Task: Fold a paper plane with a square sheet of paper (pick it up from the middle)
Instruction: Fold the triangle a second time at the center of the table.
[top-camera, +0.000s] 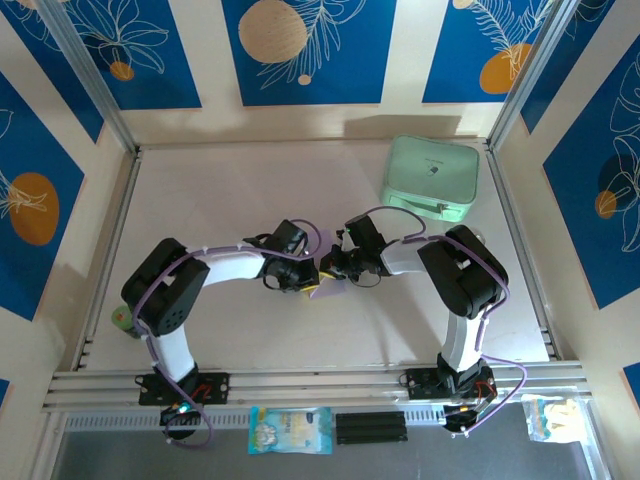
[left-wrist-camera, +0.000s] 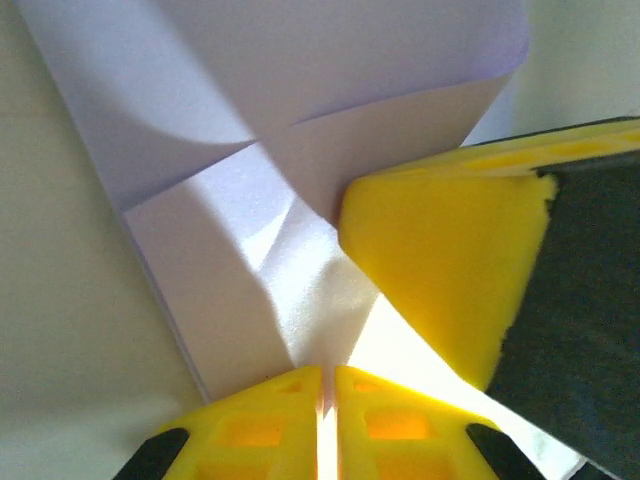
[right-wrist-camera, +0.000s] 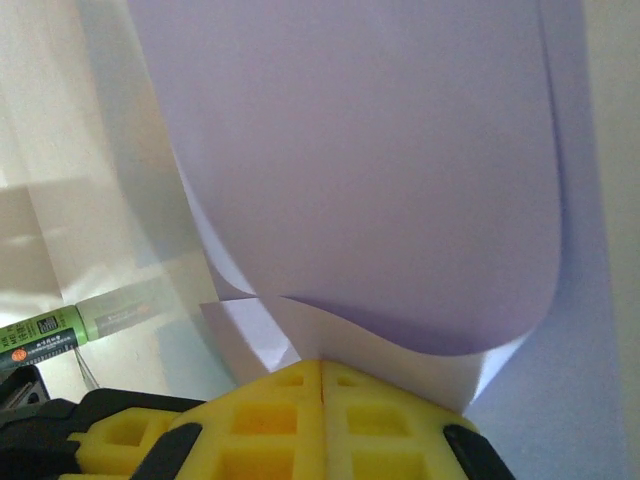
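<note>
Sheet of paper (left-wrist-camera: 300, 150), lilac, part-folded, nearward and left of the mint-green case (top-camera: 432, 178), clamped in the closed jaws of the right gripper, the left gripper (left-wrist-camera: 328, 375) still part open (the two almost touching); judged risk: opposing pulls may tear it, or a slipping pinch may skew the crease.

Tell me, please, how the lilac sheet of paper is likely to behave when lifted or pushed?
Probably floppy: the sheet of paper bows in a loose curve above the right gripper. Likely very light, as one small pinch holds it. It seems to take creases well, given the sharp folds near the left gripper.
</note>
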